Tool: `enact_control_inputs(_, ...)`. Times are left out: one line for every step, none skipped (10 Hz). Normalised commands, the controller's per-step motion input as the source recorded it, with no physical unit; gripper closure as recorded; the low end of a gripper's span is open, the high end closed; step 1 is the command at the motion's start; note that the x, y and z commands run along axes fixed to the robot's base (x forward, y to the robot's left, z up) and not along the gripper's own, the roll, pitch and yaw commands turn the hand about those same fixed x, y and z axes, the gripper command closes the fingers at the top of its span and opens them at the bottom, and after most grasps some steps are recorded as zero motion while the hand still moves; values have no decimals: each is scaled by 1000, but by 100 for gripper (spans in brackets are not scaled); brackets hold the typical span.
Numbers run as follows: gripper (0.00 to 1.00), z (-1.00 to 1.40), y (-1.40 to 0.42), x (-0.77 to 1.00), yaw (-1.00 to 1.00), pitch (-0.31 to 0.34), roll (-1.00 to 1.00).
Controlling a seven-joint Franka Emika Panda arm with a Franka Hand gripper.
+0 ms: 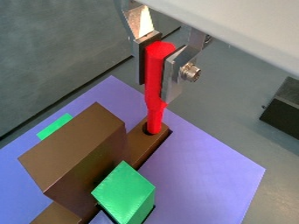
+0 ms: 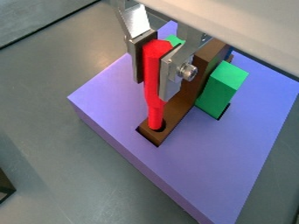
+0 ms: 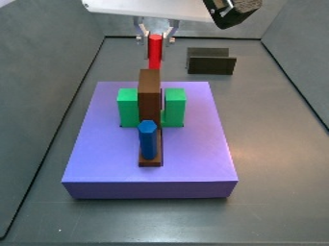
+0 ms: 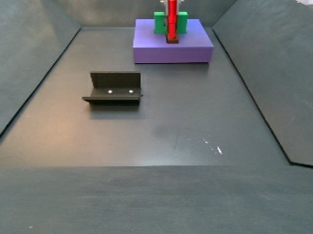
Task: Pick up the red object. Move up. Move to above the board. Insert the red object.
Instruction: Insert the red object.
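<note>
My gripper (image 1: pixel 158 68) is shut on the red object (image 1: pixel 155 109), a thin red peg held upright. Both also show in a wrist view, the gripper (image 2: pixel 156 70) and the peg (image 2: pixel 152 103). The peg's lower end sits in a hole at the end of the brown bar (image 1: pixel 76 153) on the lavender board (image 1: pixel 211 166). In a side view the gripper (image 3: pixel 156 32) holds the peg (image 3: pixel 156 48) at the far end of the bar (image 3: pixel 150 91), above the board (image 3: pixel 193 154). The board (image 4: pixel 184 53) lies far back in a side view.
A blue peg (image 3: pixel 148 137) stands in the near end of the bar. Green blocks (image 3: pixel 129 106) (image 3: pixel 175 106) flank the bar; one shows in a wrist view (image 2: pixel 222 87). The dark fixture (image 3: pixel 211 62) stands on the floor beyond the board, also seen in a side view (image 4: pixel 113 89).
</note>
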Motion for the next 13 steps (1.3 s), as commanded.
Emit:
enact_control_inputs(100,-126,-60,-117,0,0,0)
enact_control_inputs(100,-77,-60,-100,0,-3,0)
enact_control_inputs(100,-66,-49,-89,0,-6,0)
enact_control_inputs(100,-14,-60,-94,6,-20,-3)
enact_control_inputs(100,-46,-71,-34,37,-43,-13)
enact_control_inputs(100,-123,0,0,71,-66,-33)
enact_control_inputs(100,-169,0,89,89,-91,-44)
enact_control_inputs(100,-191,0,114,80,-107,-59)
enact_control_inputs(100,-229,40,74,37,-116,-47)
enact_control_inputs(100,-249,237,23,0,-120,-6)
enact_control_inputs(100,-206,397,6,-11,-120,0)
enact_control_inputs(100,-223,317,0,-11,-114,0)
enact_control_inputs(100,-300,77,-103,0,-111,0)
